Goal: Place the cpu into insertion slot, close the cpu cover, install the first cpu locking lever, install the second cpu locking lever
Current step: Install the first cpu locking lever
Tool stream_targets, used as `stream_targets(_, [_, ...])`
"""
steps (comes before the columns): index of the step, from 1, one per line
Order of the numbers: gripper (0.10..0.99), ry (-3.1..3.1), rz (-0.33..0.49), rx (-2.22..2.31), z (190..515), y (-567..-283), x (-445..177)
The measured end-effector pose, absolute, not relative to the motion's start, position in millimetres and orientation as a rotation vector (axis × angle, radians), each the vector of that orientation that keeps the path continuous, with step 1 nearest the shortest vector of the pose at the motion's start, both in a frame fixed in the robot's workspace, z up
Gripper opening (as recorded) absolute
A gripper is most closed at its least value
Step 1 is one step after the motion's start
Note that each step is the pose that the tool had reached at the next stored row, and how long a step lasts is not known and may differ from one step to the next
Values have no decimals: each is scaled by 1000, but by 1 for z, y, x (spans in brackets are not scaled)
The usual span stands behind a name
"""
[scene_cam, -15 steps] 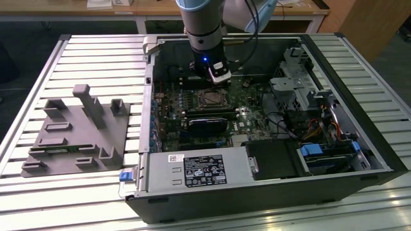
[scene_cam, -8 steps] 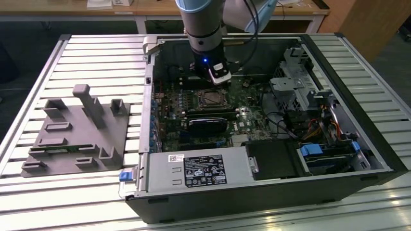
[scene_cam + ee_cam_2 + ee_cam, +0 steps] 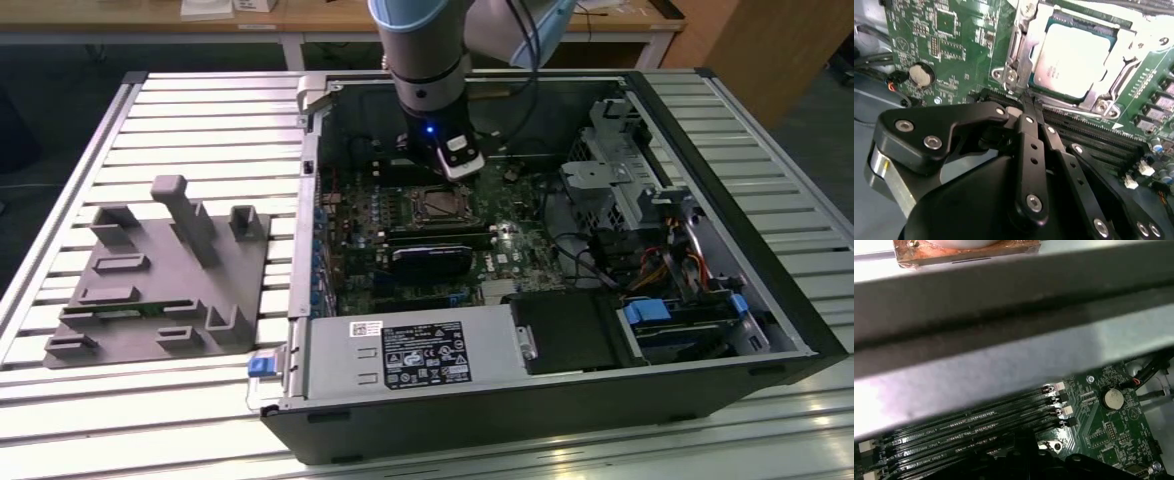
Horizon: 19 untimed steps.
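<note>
The cpu (image 3: 1074, 60), its silvery top facing up, sits in the insertion slot (image 3: 438, 205) on the green board. The cpu cover (image 3: 1026, 50), a silvery frame plate, lies down over the chip's edges, and the chip shows through its window. A thin metal lever (image 3: 1015, 37) runs along one side of the cover. My gripper (image 3: 1031, 102) is shut with nothing between its black fingers (image 3: 1029, 145). Its tips hover at the socket's corner beside a screw (image 3: 1011, 76) and above the long memory slots. In the exterior view the gripper (image 3: 463, 172) hangs just behind the socket.
The open computer case (image 3: 307, 330) lies on a slatted metal table (image 3: 200, 110), with a grey fixture block (image 3: 160, 270) at the exterior view's left. Black memory slots (image 3: 954, 432), a coin battery (image 3: 1113, 399), cables and drive bays (image 3: 667, 310) surround the socket. A grey metal bar (image 3: 1014, 325) crosses the first wrist view.
</note>
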State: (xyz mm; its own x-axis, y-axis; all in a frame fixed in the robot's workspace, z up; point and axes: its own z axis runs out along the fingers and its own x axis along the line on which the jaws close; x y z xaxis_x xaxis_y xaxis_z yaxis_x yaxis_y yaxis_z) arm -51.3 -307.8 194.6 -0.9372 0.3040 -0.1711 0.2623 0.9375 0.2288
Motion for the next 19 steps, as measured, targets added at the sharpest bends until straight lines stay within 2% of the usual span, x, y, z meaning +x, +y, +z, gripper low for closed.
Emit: stream_targets(19, [106,2888,301,434,206,-307,-51])
